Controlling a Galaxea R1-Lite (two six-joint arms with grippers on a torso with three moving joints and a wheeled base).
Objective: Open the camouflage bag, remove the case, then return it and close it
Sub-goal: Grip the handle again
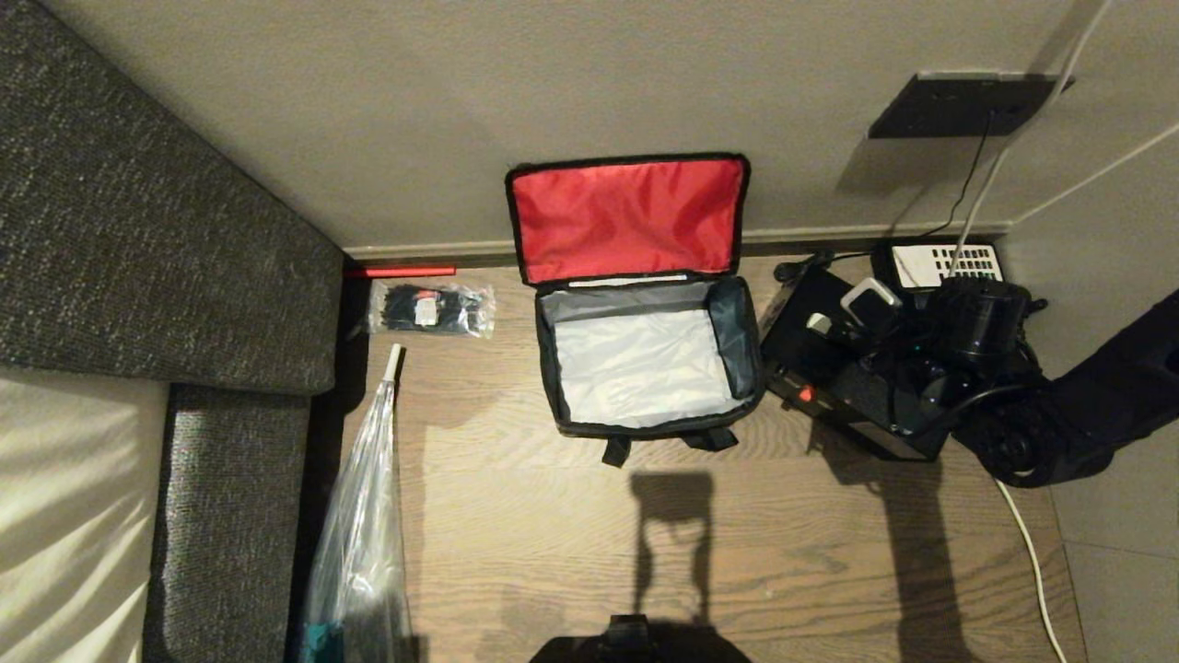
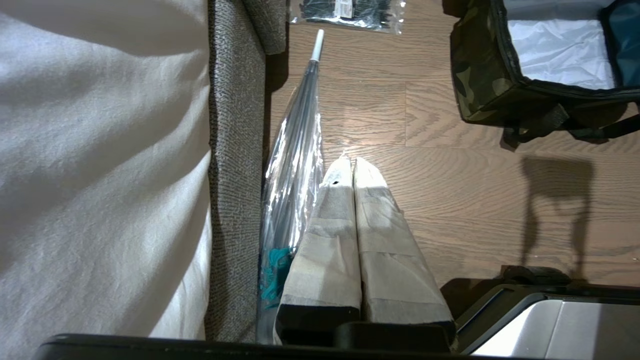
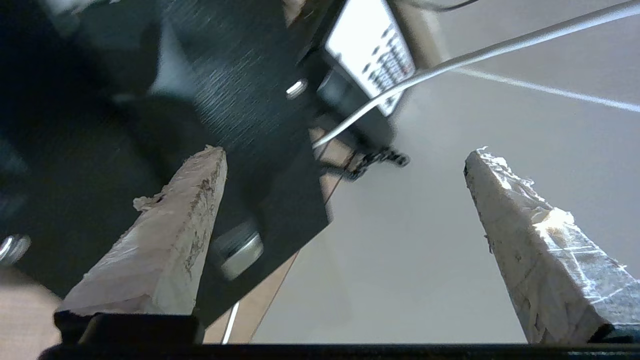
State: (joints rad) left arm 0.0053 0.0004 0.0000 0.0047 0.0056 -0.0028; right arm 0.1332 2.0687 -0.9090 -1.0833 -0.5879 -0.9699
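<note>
The camouflage bag [image 1: 645, 368] stands open on the wooden floor by the wall. Its red-lined lid [image 1: 628, 216] leans back against the wall, and the grey interior shows nothing inside. Part of the bag [image 2: 480, 75] also shows in the left wrist view. The black case [image 1: 801, 354] lies on the floor just right of the bag, partly under my right arm [image 1: 1096, 396]. My right gripper [image 3: 346, 151] is open and holds nothing. One of its fingers is over the case [image 3: 240, 100] and the other over a bare grey surface. My left gripper [image 2: 350, 160] is shut, parked high over the floor.
A grey sofa [image 1: 138, 230] fills the left side. A clear packet of black ties [image 1: 431, 308] and a sleeved umbrella [image 1: 364, 516] lie beside it. A black and white desk phone [image 1: 949, 262] sits behind the case. A white cable [image 1: 1032, 552] runs along the right.
</note>
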